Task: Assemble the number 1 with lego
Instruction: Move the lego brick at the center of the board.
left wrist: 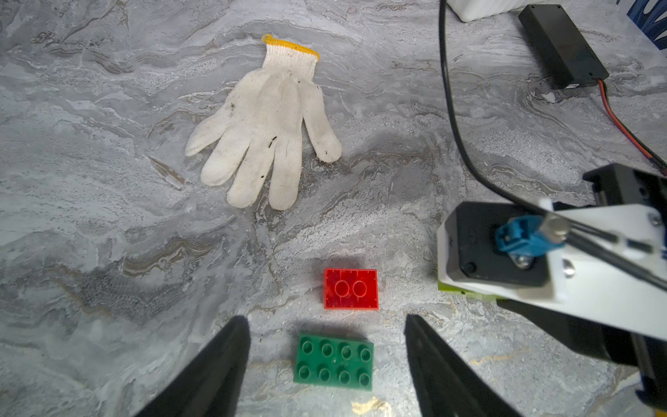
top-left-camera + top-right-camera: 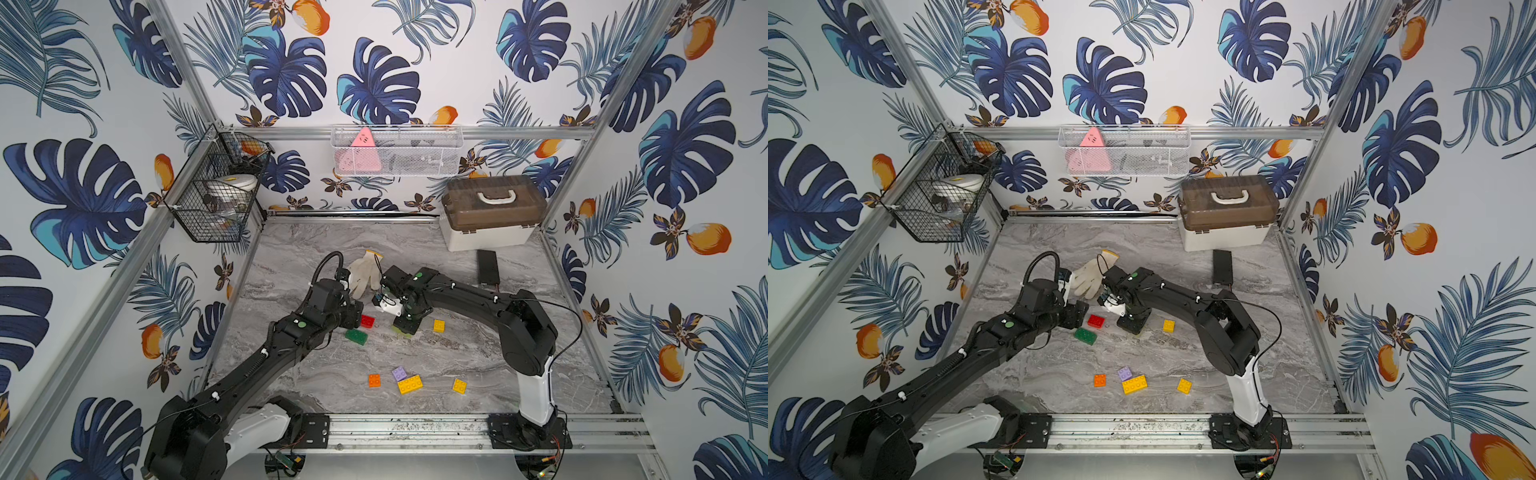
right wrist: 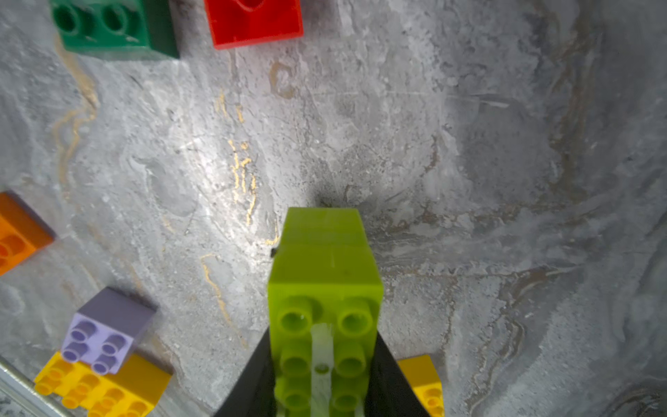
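Observation:
My left gripper (image 1: 325, 321) is open and well above the table, near a dark green 2x4 lego brick (image 1: 334, 361) without touching it. A red brick (image 1: 351, 289) lies just beyond, bottom side up. My right gripper (image 3: 323, 339) is shut on a lime green 2x4 brick (image 3: 325, 274), held close above the table to the right of the red one (image 2: 367, 320). Toward the front lie an orange brick (image 2: 374, 380), a lilac brick (image 2: 399, 373) touching a yellow 2x4 (image 2: 410, 384), and a yellow 2x2 (image 2: 459, 386). The number 1 is out of view.
Another yellow 2x2 (image 2: 439, 325) sits right of the right gripper. A white knitted glove (image 2: 363, 274) lies behind both grippers. A black box with a wire (image 2: 487, 267) and a lidded storage box (image 2: 492, 212) stand at the back right.

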Available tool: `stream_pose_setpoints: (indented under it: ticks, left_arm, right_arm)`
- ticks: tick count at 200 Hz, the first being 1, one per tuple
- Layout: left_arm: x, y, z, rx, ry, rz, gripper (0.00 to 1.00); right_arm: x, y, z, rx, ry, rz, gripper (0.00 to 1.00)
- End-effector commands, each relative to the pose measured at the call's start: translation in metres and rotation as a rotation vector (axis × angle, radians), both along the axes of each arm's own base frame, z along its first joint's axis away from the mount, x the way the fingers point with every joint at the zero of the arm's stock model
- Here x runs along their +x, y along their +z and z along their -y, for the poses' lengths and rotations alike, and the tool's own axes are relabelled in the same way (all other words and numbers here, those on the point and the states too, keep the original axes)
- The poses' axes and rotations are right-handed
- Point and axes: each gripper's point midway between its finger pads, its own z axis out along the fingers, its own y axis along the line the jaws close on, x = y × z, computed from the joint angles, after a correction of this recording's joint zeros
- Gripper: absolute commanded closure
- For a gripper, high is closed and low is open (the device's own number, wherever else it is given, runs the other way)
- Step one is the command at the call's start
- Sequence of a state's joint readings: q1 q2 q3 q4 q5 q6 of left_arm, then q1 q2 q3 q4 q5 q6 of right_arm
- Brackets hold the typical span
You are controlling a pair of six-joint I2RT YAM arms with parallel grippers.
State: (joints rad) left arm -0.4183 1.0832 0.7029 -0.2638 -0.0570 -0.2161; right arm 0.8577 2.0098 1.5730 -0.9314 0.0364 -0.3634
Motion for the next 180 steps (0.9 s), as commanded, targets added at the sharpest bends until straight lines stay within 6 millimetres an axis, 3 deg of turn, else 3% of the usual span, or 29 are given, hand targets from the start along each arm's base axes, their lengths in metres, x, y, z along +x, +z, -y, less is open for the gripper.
stream_pose_setpoints:
  ticks: [1, 74, 111, 152, 180]
  left_arm:
    - [0.001, 0.003, -0.001, 0.003, 0.008, 0.009, 0.27]
    - [-0.001, 0.002, -0.002, 0.005, 0.008, 0.008, 0.27]
    - [-0.001, 0.003, -0.003, 0.005, 0.011, 0.01, 0.27]
    - [-0.001, 0.004, -0.003, 0.006, 0.008, 0.016, 0.26]
    - [0.0, 0.006, -0.001, 0.002, 0.003, 0.022, 0.26]
  right_arm:
    - [-0.007, -0.003, 0.003, -0.018, 0.027, -0.029, 0.78]
    - [-0.006, -0.009, 0.003, -0.006, 0.005, -0.021, 0.54]
    - [0.0, 0.019, 0.005, 0.086, -0.106, 0.061, 0.43]
    - [-0.04, 0.052, 0.022, 0.331, -0.28, 0.079, 0.34]
    - [-0.086, 0.054, 0.03, 0.439, -0.253, 0.047, 0.37]
